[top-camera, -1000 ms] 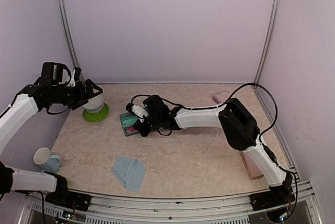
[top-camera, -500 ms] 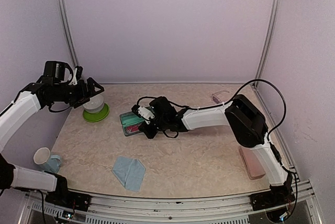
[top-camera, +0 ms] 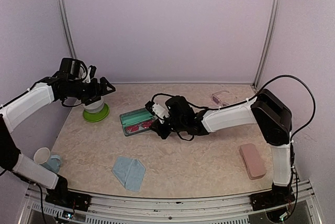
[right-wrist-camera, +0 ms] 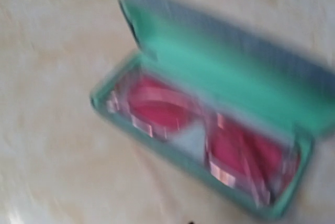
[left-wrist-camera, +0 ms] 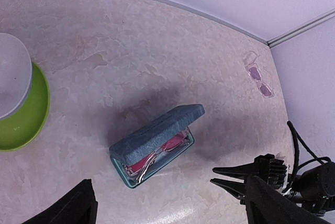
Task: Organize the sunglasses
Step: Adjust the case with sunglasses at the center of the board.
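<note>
Pink-red sunglasses folded inside the open teal-lined case, mid-table. Clear-framed sunglasses loose near the back right corner, well apart from the case. Right gripper just beside the case's right end, fingers parted a little, gripping nothing. Left gripper spread wide and empty near the green dish. Any lettering on the case too blurred to read.
</note>
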`<state>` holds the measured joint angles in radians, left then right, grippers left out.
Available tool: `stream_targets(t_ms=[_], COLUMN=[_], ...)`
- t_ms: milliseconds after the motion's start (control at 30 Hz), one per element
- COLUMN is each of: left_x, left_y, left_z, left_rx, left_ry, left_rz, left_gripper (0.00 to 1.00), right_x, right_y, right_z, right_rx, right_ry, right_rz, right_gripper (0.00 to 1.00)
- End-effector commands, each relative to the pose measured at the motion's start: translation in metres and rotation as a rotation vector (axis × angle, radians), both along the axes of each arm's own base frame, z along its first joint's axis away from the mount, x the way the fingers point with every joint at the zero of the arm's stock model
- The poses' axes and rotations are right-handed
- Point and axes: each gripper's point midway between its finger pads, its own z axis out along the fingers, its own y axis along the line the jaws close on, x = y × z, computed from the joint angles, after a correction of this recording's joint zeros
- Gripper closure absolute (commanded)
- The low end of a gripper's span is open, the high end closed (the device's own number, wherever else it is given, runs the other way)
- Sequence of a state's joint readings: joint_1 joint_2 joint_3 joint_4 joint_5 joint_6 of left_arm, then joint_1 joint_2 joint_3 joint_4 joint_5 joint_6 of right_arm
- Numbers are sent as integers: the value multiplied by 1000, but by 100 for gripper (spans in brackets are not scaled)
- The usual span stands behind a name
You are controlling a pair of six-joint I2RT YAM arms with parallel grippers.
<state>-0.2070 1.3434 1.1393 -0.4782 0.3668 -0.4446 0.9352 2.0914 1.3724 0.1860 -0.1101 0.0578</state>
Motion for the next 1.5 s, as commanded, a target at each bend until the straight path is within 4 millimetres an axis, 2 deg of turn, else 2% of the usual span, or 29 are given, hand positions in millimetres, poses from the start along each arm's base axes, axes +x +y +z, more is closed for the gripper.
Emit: stream_targets(t_ms=[0, 200, 267, 400, 467, 533, 633, 867, 1067, 1267, 1467], left_x=[28, 54, 61, 72, 72, 65, 54, 32, 9, -12, -9], left_y=[-4, -13, -17, -23, -22, -34, -41, -48, -56, -67, -62], left_z=[-7, -52, -76, -108, -127, -147, -164, -182, -186, -180, -169], left_rx=[51, 68, 80, 111, 138, 183, 204, 240, 245, 233, 254], left_ry=[-16, 108, 173, 273, 340, 392, 439, 488, 507, 503, 456], left_rz=[8, -13, -26, -48, -59, -104, -134, -157, -175, -193, -173], left_gripper=[5, 12, 16, 21, 29, 35, 38, 42, 43, 43, 42], right_x=[0, -8, -12, -19, -21, -22, -24, -26, -27, -26, -18], right_y=[-21, -45, -52, -66, -70, -75, -79, -81, -80, -75, -68], right_z=[-4, -15, -17, -21, -21, -18, -19, -19, -22, -24, -29], right_rx=[-10, -57, -63, -75, -75, -74, -79, -69, -66, -64, -83], right_ry=[32, 59, 69, 87, 88, 85, 86, 95, 102, 104, 90], right_rz=[-88, -135, -148, -169, -180, -190, -198, -206, -202, -198, -198], right_gripper=[83, 83, 83, 84, 84, 84, 84, 82, 75, 67, 65])
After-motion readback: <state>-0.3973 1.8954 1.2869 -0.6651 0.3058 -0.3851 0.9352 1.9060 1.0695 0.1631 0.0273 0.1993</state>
